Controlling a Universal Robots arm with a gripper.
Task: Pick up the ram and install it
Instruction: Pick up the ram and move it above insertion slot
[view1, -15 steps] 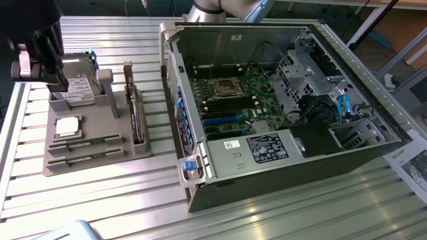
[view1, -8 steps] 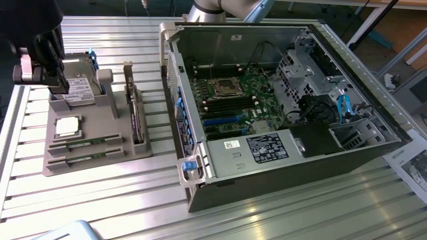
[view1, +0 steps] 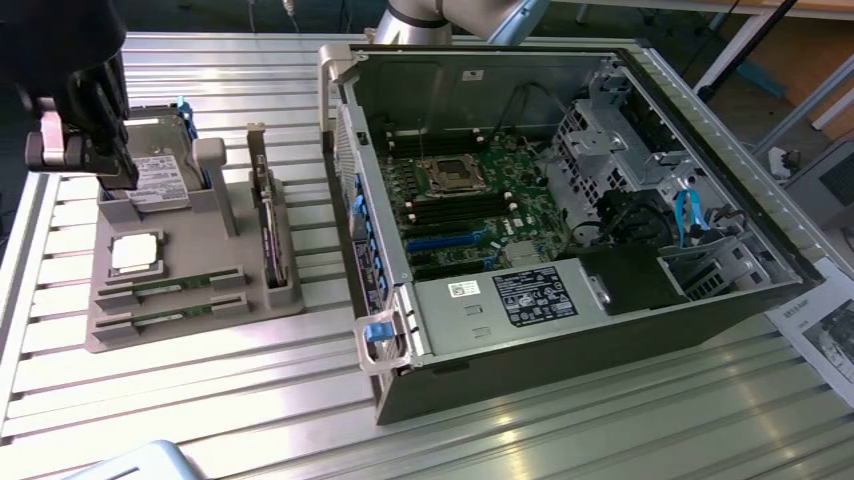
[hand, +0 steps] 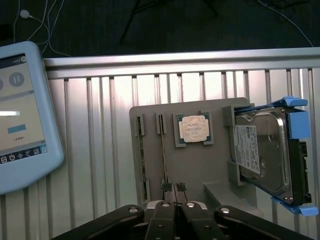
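Observation:
Two ram sticks (view1: 171, 284) lie edge-up in slots at the near end of a grey holder tray (view1: 200, 250) on the exterior view's left. In the wrist view the ram sticks (hand: 141, 155) show as two thin green strips side by side. My gripper (view1: 100, 160) hangs above the tray's near end, in line with a ram stick. The gripper (hand: 174, 187) is shut, its fingertips pressed together with nothing between them, well above the tray. The open computer case (view1: 561, 200) lies on the exterior view's right, its motherboard (view1: 467, 210) exposed.
The tray also holds a silver processor chip (hand: 194, 128), the hard drive (hand: 265, 150) in blue rails and a dark expansion card (view1: 274, 230) standing on edge. A blue-framed tablet (hand: 20, 120) lies beside the tray. Everything rests on a slatted aluminium table (view1: 200, 400).

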